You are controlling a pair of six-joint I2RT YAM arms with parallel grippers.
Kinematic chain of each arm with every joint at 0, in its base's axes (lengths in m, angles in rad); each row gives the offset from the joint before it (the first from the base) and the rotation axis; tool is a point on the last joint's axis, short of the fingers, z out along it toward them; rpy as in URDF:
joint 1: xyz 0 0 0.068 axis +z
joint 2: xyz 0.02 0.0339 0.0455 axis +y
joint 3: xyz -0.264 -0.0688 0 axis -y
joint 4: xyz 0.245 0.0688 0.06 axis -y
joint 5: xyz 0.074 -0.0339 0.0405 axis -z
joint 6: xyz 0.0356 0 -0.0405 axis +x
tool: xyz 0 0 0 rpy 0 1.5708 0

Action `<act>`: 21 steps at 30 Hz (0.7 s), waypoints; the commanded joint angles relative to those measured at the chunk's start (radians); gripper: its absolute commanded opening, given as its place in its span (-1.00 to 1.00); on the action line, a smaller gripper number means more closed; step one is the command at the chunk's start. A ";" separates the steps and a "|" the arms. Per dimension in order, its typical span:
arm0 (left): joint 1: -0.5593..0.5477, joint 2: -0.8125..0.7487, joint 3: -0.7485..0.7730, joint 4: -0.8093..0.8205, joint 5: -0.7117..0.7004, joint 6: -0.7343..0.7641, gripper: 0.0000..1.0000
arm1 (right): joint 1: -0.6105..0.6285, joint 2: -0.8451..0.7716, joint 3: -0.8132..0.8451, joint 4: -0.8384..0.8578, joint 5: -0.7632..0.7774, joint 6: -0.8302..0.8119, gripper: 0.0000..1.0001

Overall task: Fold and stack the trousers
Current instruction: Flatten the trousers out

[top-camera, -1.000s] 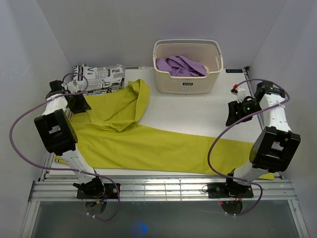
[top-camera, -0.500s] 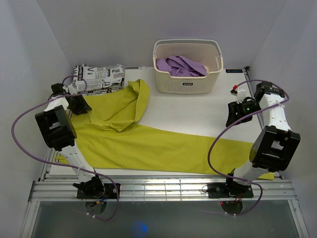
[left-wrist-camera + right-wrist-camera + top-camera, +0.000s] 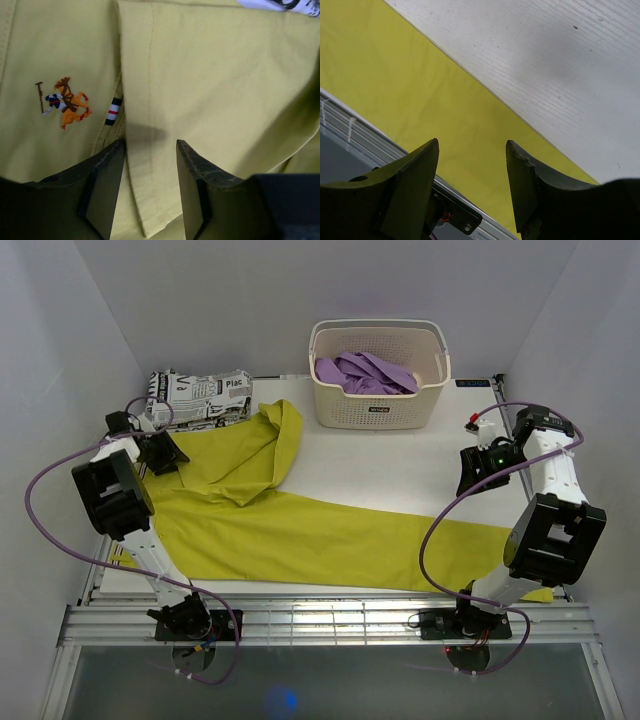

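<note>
The trousers (image 3: 300, 530) lie spread on the table (image 3: 400, 465). One leg runs along the near edge from the left side almost to the right edge, and the other leg is thrown back toward the far-left corner, where it ends near the newspaper-print garment (image 3: 200, 397). No fold is finished yet, so in my judgement the step in hand is the first grasp before folding. The left gripper (image 3: 150, 145) is low over the waist part at the left edge. Its jaws are apart and stand on both sides of a stitched flap, beside a small embroidered rider logo (image 3: 65, 100), but they do not pinch it. The right gripper (image 3: 472, 145) hangs above the leg end near the right edge, with its jaws also apart and holding nothing. The next move probably calls for both to close on the cloth, then lift together and bring one end over the other without dragging the rest.
</note>
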 commanded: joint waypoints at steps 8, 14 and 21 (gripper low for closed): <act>0.010 0.028 -0.028 0.042 0.085 0.000 -0.14 | -0.001 0.011 0.001 -0.021 -0.011 0.000 0.23; 0.010 -0.010 0.002 0.075 0.178 -0.026 -0.73 | -0.002 0.001 0.002 -0.027 -0.043 0.005 0.23; -0.013 -0.229 0.073 0.033 0.369 -0.031 -1.00 | -0.002 -0.036 0.079 -0.046 -0.158 0.008 0.26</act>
